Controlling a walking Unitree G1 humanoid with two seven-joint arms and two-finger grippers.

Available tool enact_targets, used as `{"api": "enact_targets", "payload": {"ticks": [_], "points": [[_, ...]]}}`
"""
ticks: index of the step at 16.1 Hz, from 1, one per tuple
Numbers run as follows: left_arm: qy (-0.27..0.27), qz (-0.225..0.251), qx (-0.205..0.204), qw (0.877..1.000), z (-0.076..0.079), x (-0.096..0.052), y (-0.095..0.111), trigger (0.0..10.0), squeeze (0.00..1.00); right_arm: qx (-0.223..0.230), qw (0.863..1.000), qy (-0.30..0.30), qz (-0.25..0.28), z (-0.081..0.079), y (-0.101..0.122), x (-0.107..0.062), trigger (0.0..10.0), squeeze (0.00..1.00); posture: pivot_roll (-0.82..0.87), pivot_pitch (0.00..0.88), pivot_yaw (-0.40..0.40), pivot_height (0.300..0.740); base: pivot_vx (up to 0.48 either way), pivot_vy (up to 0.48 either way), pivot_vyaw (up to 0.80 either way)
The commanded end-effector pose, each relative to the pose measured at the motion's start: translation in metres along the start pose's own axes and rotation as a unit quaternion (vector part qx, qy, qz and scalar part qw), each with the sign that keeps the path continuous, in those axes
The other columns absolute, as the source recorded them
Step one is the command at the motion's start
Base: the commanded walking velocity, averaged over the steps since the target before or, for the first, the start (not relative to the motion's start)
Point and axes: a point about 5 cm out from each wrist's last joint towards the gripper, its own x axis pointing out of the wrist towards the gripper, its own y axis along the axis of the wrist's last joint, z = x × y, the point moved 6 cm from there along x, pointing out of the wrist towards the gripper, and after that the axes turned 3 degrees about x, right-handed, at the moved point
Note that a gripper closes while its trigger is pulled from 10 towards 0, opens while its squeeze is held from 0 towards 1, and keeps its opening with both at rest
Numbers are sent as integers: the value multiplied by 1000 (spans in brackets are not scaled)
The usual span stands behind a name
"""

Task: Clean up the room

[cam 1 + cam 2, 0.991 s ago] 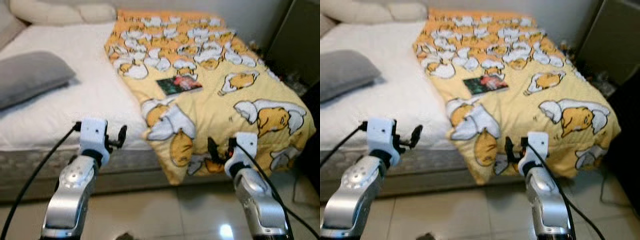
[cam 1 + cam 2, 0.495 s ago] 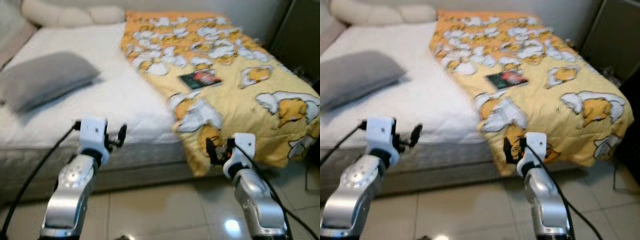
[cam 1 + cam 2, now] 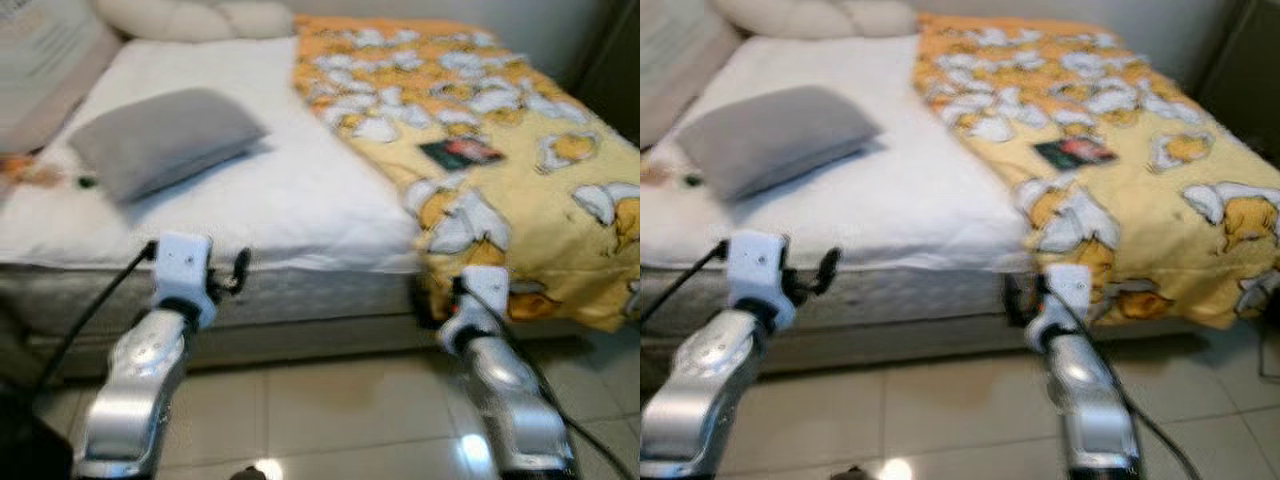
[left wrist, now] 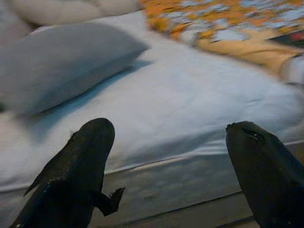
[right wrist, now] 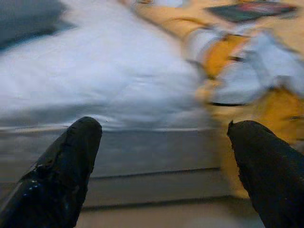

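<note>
A bed [image 3: 300, 200] with a white sheet stands before me. A grey pillow [image 3: 165, 135] lies on its left half. A yellow cartoon-print blanket [image 3: 540, 190] covers the right half, and a dark book [image 3: 460, 152] rests on it. My left gripper [image 3: 238, 272] is held up in front of the mattress edge, open and holding nothing; in the left wrist view its fingers [image 4: 90, 142] stand wide apart. My right gripper [image 3: 428, 300] hovers by the blanket's hanging corner, also open, its fingers [image 5: 256, 142] spread in the right wrist view.
Cream pillows [image 3: 200, 18] line the head of the bed at the back. Small orange and dark items [image 3: 40, 175] lie blurred on the sheet at the far left. Glossy tiled floor [image 3: 330, 410] runs between me and the bed frame.
The whole picture has shifted right, so the camera has turned left: the grey pillow sits more central and the blanket nearer the right edge. Both arms have moved with the camera.
</note>
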Motion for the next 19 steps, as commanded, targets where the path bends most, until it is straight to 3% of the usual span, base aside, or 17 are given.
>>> {"api": "enact_targets", "payload": {"ticks": [1, 11, 14, 19], "points": [[-7, 8, -1, 1000, 6, 1, 5, 10000, 0, -4, 1000, -10, 11, 10, 7, -1, 10000, 0, 33, 0, -3, 740, 0, 428, 0], [0, 17, -7, 1000, 3, 2, 9, 10000, 0, -19, 999, 29, 17, 0, 15, 3, 10000, 0, 41, 0, -10, 740, 0, 412, 0], [2, 38, -19, 999, 2, 1, 19, 10000, 0, -27, 998, 46, 17, -3, 18, 5, 10000, 0, 50, 0, -15, 740, 0, 0, 0], [6, 37, 9, 999, -1, 0, 17, 10000, 0, -56, 995, 79, 19, -15, 19, 6, 10000, 0, 55, 0, -15, 740, 109, 0, 200]]}}
